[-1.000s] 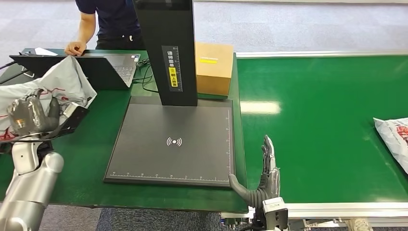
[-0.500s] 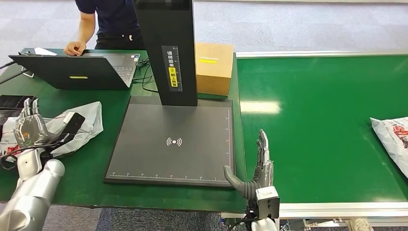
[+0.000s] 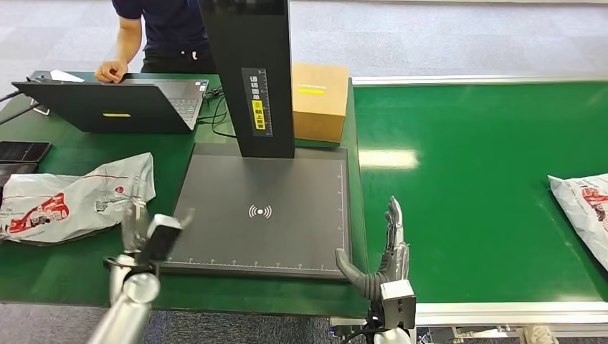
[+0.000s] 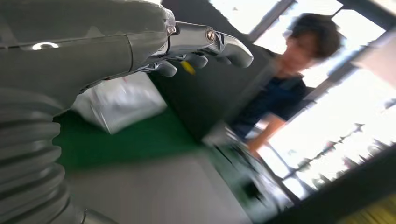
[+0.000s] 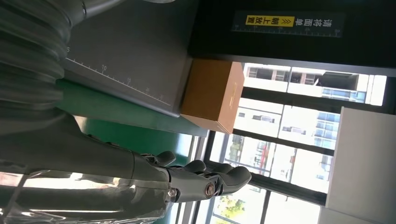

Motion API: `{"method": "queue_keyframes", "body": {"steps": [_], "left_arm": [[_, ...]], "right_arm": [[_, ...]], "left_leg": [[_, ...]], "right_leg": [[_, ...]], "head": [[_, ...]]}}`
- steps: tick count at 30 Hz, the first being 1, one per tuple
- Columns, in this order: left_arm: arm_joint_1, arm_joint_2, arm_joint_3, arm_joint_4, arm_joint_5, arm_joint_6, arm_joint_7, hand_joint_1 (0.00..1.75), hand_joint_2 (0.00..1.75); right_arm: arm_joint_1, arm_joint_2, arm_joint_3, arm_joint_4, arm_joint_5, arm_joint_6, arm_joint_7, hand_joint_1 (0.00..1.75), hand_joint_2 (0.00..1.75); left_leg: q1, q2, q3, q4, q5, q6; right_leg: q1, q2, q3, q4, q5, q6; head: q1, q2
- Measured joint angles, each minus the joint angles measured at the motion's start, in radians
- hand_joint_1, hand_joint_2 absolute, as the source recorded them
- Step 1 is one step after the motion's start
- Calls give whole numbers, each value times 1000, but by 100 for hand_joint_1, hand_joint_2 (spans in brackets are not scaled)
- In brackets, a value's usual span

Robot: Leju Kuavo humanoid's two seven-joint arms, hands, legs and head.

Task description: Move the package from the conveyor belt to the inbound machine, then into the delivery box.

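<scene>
A white plastic package [image 3: 72,199] with red print lies flat on the green table, left of the inbound machine's dark plate [image 3: 258,211]. My left hand [image 3: 147,233] hovers by the plate's front-left corner, fingers apart, holding nothing; the left wrist view shows this hand [image 4: 140,42] with the package [image 4: 119,100] beyond it. My right hand [image 3: 387,251] stands edge-up with straight fingers at the seam between table and conveyor belt [image 3: 487,143], empty. A second white package [image 3: 584,208] lies at the belt's right edge.
The machine's black column [image 3: 247,72] rises behind the plate. A cardboard box [image 3: 319,100] stands to its right, an open laptop [image 3: 107,104] to its left, a dark tablet [image 3: 21,152] at the far left. A person [image 3: 161,29] stands behind the table.
My left hand let go of the package, which now lies on the table, and swung down and right to the plate's front corner. The belt package crept slightly left.
</scene>
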Motion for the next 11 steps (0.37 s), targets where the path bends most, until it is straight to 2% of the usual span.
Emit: {"method": "queue_keyframes", "body": {"steps": [5, 11], "left_arm": [[132, -79, -184, -103, 45, 57, -74, 0, 175], [194, -119, -257, -156, 89, 52, -93, 0, 175]], "right_arm": [[0, 0, 3, 0, -2, 13, 0, 0, 175], [0, 0, 13, 0, 6, 14, 0, 0, 175]], "left_leg": [[0, 0, 0, 0, -1, 0], [1, 0, 0, 0, -1, 0]], "right_leg": [[0, 0, 0, 0, 0, 0], [1, 0, 1, 0, 0, 0]], "head": [[0, 0], [0, 0]]}}
